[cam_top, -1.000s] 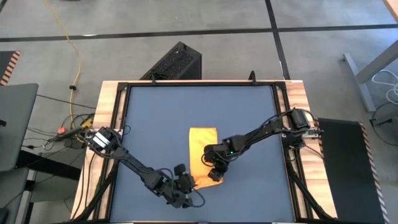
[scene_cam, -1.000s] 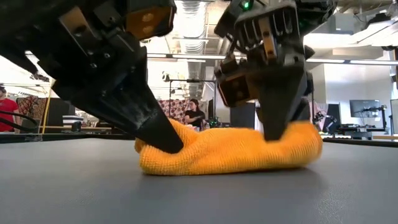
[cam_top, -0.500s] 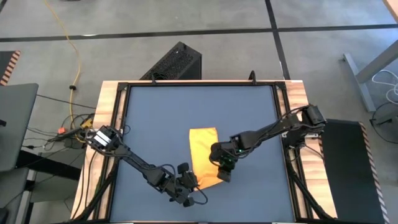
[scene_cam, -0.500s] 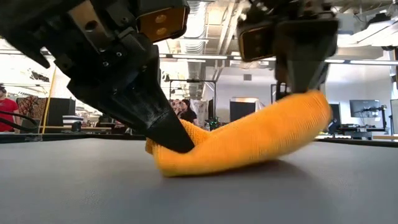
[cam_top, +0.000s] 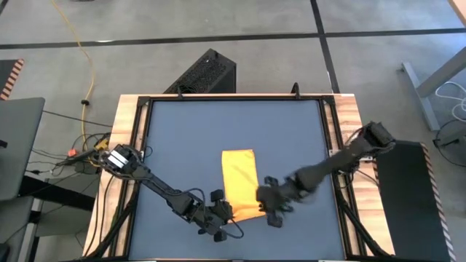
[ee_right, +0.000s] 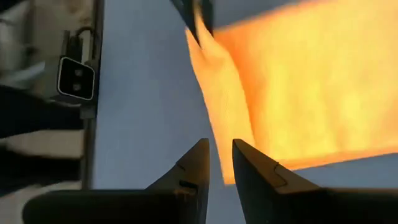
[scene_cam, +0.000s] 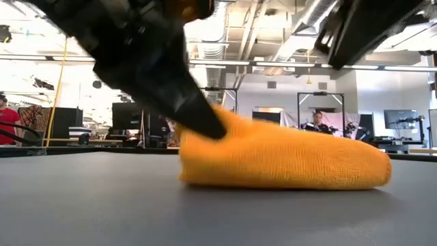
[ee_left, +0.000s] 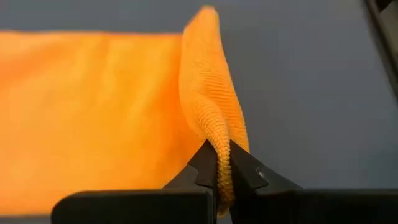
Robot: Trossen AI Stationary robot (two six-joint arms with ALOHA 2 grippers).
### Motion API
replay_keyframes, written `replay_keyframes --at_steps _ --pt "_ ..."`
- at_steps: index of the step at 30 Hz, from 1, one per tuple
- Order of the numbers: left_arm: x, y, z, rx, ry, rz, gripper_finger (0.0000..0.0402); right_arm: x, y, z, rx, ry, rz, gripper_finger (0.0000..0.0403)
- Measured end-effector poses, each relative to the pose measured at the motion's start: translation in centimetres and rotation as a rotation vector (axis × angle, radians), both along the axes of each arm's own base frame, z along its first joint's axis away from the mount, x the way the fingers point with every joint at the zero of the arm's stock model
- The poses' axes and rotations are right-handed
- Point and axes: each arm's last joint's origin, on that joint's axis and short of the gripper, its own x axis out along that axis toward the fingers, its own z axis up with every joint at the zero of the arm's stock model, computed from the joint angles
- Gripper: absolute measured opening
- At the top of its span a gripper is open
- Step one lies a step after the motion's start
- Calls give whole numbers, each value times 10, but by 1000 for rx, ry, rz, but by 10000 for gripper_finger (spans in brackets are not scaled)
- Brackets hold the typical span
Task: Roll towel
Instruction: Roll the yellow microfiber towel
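Pinching the towel point(ee_left: 124, 106) fold, left gripper point(ee_left: 222, 163) shows best in its wrist view; right gripper point(ee_right: 219, 163), slightly parted, hangs off the towel's edge.

Even, bright overhead light is falling on the table point(cam_top: 182, 131), leaving only soft shadows beside the towel point(cam_top: 240, 182). Seen from above, the right arm point(cam_top: 313, 175) is smearing into motion blur next to the towel. At table height, ceiling lamps behind the towel are glaring white and both arms are showing dark and blurred. The right wrist picture is streaking throughout; the left wrist's far towel is softening.
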Motion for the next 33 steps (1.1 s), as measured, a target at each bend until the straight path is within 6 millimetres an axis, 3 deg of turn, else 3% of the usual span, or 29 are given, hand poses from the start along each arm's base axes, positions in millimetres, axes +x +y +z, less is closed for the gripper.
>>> replay_keyframes --at_steps 4,9,15,22,33 --pt "6 6 11 -39 -26 -75 0 -20 31 4 -223 -145 25 97" --pt "15 14 1 -175 16 -163 0 -27 54 -19 -393 -144 157 111" --pt "23 14 -18 -366 63 -185 0 -19 63 -36 -392 -152 163 166" --pt "25 13 -24 -459 99 -202 0 -20 63 -40 -540 -148 337 227" --pt "16 15 -34 -565 42 -157 0 -8 77 -81 -675 -149 539 217"
